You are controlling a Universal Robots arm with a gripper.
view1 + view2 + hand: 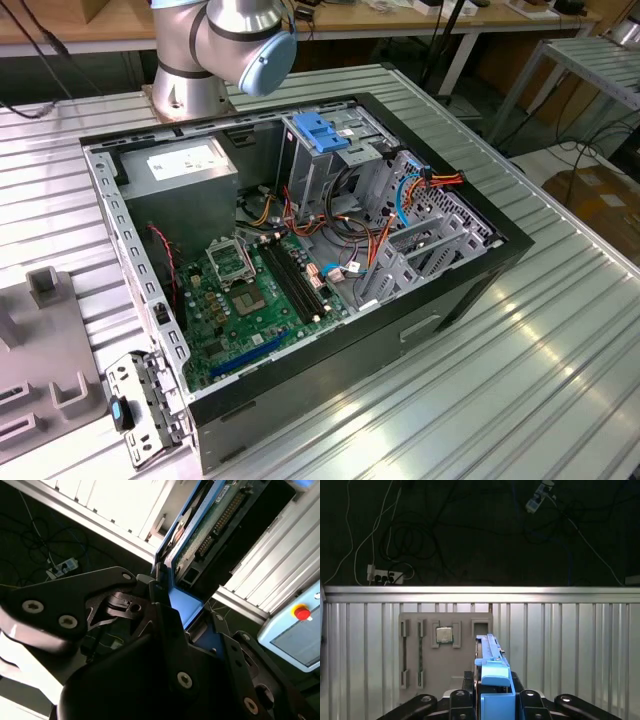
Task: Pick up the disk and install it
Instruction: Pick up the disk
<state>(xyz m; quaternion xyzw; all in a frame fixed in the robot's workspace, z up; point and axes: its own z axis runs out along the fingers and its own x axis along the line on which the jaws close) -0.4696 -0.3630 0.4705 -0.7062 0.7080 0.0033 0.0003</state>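
Disk (494,672) is in my grip. My gripper (492,702) is squeezed tight on it from both sides, by its blue rails. In the first wrist view I see the disk on its thin edge. In the second wrist view I see its green board side. It touches nothing but my fingers, so I think the picking up is done.

The putting in is not done, I think. The disk is up in the air with me. Past it in the first wrist view lies the ribbed metal table (570,645), with a grey tray (445,670) on it. A small square chip (444,635) sits in that tray.

The open computer case (470,290) is in the exterior view, lying on its side. At its far end is the metal drive cage (330,180), and I guess the disk belongs there. A flat blue latch plate (322,132) sits on top of the cage. Red, orange and blue cables (420,190) bunch up just beside it, and some hang across the middle. They could snag the disk on its way in. The grey power box (185,165) and the green board (250,290) are near too, so there is not much room.
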